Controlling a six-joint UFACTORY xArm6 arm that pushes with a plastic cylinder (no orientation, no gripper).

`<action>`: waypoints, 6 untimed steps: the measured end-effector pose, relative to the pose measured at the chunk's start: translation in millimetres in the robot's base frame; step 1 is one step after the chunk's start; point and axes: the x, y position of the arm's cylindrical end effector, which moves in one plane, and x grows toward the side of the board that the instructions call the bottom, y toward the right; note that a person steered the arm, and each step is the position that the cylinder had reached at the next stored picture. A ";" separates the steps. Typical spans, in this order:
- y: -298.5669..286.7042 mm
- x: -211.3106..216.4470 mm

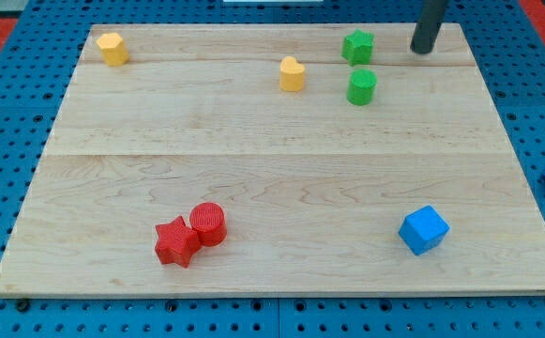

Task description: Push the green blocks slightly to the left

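Observation:
A green star block (357,46) lies near the view's top, right of centre. A green cylinder block (362,86) stands just below it, a small gap between them. My tip (423,50) is at the view's top right, to the right of the green star and apart from it, and up and to the right of the green cylinder. It touches no block.
A yellow heart-shaped block (293,73) lies left of the green blocks. A yellow hexagon block (113,48) sits at the top left corner. A red star (176,241) and a red cylinder (208,223) touch at the bottom left. A blue cube (423,229) sits at the bottom right.

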 end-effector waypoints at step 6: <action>-62.9 114.6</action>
